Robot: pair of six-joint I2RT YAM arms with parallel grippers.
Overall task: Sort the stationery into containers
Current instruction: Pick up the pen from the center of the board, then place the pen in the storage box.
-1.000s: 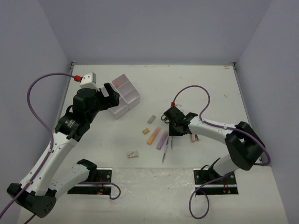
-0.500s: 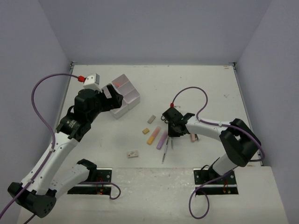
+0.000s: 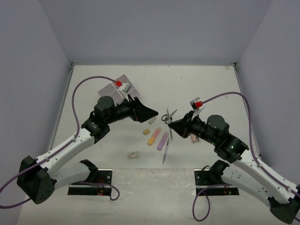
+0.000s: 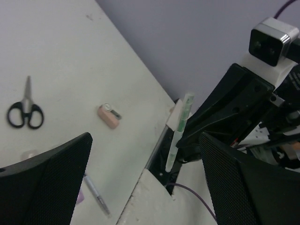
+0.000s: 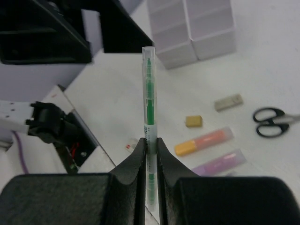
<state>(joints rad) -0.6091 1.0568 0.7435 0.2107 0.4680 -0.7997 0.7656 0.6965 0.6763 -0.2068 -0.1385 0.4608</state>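
My right gripper (image 5: 150, 145) is shut on a thin green pen (image 5: 149, 103) and holds it above the table, over the loose stationery (image 3: 169, 127). My left gripper (image 3: 149, 113) is wide open and empty, stretched toward the table's middle and facing the right gripper; the held pen shows in its view (image 4: 180, 126). On the table lie black-handled scissors (image 3: 168, 116), an orange highlighter (image 3: 153, 136), a purple highlighter (image 3: 162, 139), a beige eraser (image 3: 151, 120), a small tan eraser (image 3: 146, 131), a white eraser (image 3: 133, 154), a pink piece (image 3: 192, 138) and a grey pen (image 3: 165, 154). The containers (image 5: 192, 28) stand far left, partly hidden behind the left arm.
Grey walls close the table on three sides. The arm bases and their black mounts (image 3: 213, 178) sit at the near edge. Purple cables loop above both arms.
My left gripper has swung from the containers out to the table's middle. My right gripper has risen from the pile of stationery with the green pen in it.
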